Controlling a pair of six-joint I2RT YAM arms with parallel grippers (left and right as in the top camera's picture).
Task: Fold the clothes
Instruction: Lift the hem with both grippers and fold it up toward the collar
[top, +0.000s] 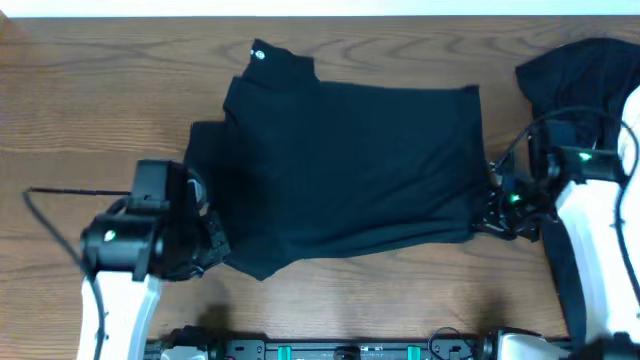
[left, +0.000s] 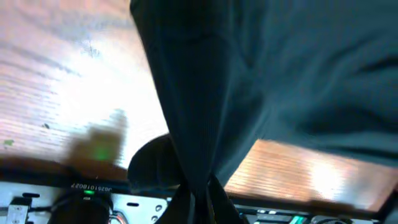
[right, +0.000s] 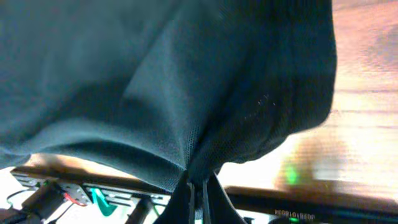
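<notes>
Overhead, you had the clothes (top: 350, 170) lying as a rough black rectangle on the wooden table (top: 90, 110), apparently folded once, with further folds left to make. The left gripper (top: 208, 243) and right gripper (top: 492, 208) sat at its near corners. From the left wrist, closed jaws pinched a soft, matte fold. From the right wrist, jaws likewise clamped fine-knit cloth, draped in smooth creases.
</notes>
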